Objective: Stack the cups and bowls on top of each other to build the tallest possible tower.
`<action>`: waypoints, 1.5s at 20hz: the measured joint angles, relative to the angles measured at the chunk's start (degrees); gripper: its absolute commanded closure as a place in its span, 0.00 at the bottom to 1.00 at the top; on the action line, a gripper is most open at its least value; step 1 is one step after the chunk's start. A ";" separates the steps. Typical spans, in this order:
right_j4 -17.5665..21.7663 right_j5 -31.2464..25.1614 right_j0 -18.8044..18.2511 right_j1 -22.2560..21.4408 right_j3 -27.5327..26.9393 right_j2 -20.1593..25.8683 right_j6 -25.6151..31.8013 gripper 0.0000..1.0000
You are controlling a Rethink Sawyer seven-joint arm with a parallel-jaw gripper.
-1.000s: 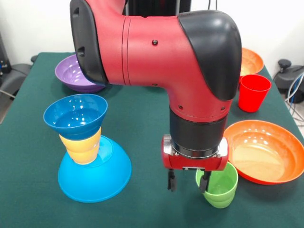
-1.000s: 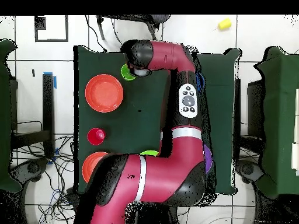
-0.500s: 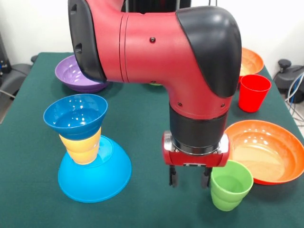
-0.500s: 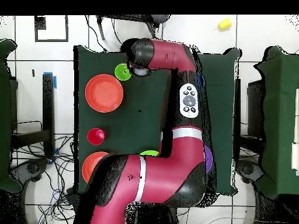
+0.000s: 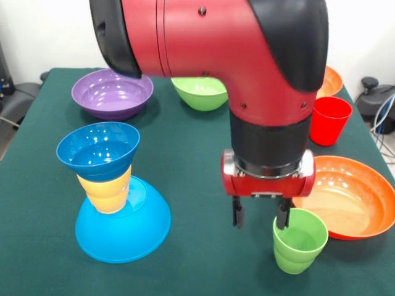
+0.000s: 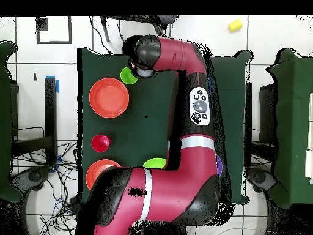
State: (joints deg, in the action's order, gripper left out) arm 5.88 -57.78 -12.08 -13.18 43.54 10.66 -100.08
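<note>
Tower (image 5: pixel 114 197) at the front-view left of the green bench (image 5: pixel 185 154): large light-blue bowl (image 5: pixel 133 225) upside down as base, yellow cup (image 5: pixel 106 188) on top of it, small dark-blue bowl (image 5: pixel 99 148) sitting upright on the cup. Green cup (image 5: pixel 299 240) standing upright near the front edge, just beside the closer orange bowl (image 5: pixel 345 194). Claw (image 5: pixel 260 216) hanging right next to that cup, fingers spread and pointing down, one finger (image 5: pixel 282 216) over the cup's rim, the other (image 5: pixel 237 213) outside it over bare cloth, not pinching anything. Can't tell whether the finger actually touches the rim. Red cup (image 5: pixel 329 120) upright farther back, well apart from the green one, with a second orange bowl (image 5: pixel 327 79) peeking out behind the arm. Purple bowl (image 5: pixel 112 94) and green bowl (image 5: pixel 199 91) upright at the far side, near each other but not touching. Overhead, same layout flipped: green cup (image 6: pixel 128 75) tucked under the wrist, orange bowl (image 6: pixel 109 97) beside it, red cup (image 6: pixel 100 143) below that, most of the tower side hidden by the big red arm.
</note>
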 measured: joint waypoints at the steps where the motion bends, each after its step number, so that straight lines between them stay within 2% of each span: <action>1: -0.06 0.08 0.00 -0.65 0.64 0.01 0.00 0.00; 8: -0.19 0.15 -0.01 -2.64 2.35 0.08 0.00 0.00; 14: -0.20 0.15 -0.02 -2.01 1.80 0.08 0.00 0.00; 23: -0.20 0.15 -0.02 3.67 -2.88 0.10 0.00 0.00; 30: -0.68 0.28 -0.06 6.00 -4.68 0.23 0.00 0.00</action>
State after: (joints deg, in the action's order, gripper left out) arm 5.20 -57.50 -12.14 -7.18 38.86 10.89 -100.08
